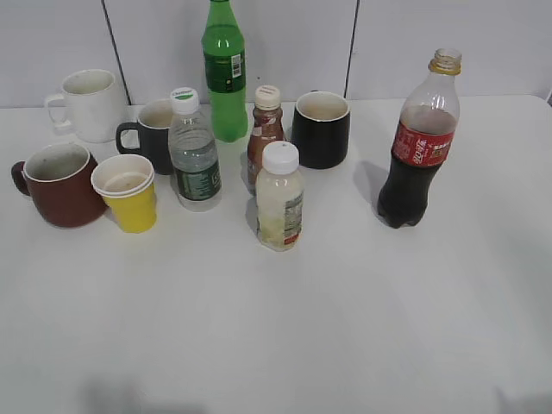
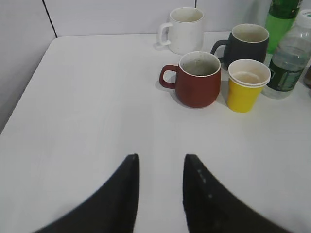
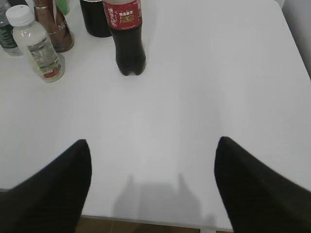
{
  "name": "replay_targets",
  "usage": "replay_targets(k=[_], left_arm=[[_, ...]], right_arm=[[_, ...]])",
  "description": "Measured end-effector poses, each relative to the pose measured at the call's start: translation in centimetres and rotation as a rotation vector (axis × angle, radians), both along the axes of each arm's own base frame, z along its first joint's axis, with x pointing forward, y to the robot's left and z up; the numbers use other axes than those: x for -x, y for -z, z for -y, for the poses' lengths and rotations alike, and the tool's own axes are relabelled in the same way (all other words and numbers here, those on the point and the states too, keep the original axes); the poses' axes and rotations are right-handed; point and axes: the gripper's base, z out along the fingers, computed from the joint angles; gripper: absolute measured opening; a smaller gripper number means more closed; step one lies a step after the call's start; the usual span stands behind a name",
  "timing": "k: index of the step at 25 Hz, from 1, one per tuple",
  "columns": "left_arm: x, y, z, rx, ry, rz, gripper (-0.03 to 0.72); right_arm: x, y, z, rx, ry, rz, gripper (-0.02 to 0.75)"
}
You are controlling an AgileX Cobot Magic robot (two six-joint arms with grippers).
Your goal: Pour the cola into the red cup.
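Observation:
The cola bottle (image 1: 421,147) stands upright and uncapped at the right of the white table; it also shows in the right wrist view (image 3: 125,36). The red cup (image 1: 59,184) sits at the far left with its handle to the left; in the left wrist view (image 2: 198,80) it is empty with a pale inside. My left gripper (image 2: 160,160) is open and empty above bare table, well short of the red cup. My right gripper (image 3: 153,148) is wide open and empty near the table's front edge, short of the cola. Neither gripper shows in the exterior view.
Beside the red cup stands a yellow paper cup (image 1: 128,191). Behind are a white mug (image 1: 89,104), a dark mug (image 1: 153,134) and a black mug (image 1: 321,129). A water bottle (image 1: 193,151), green bottle (image 1: 224,73), small brown bottle (image 1: 265,134) and white-capped bottle (image 1: 279,197) cluster mid-table.

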Motion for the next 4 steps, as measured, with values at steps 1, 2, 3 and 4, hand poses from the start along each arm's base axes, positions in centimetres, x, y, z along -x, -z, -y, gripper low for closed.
replay_targets(k=[1, 2, 3, 4], left_arm=[[0.00, 0.00, 0.00, 0.000, 0.000, 0.000, 0.237], [0.00, 0.00, 0.00, 0.000, 0.000, 0.000, 0.237], [0.00, 0.00, 0.00, 0.000, 0.000, 0.000, 0.237], [0.00, 0.00, 0.00, 0.000, 0.000, 0.000, 0.237]], right_arm=[[0.00, 0.00, 0.00, 0.000, 0.000, 0.000, 0.592], [0.00, 0.00, 0.00, 0.000, 0.000, 0.000, 0.592], [0.00, 0.00, 0.00, 0.000, 0.000, 0.000, 0.592], [0.00, 0.00, 0.00, 0.000, 0.000, 0.000, 0.592]])
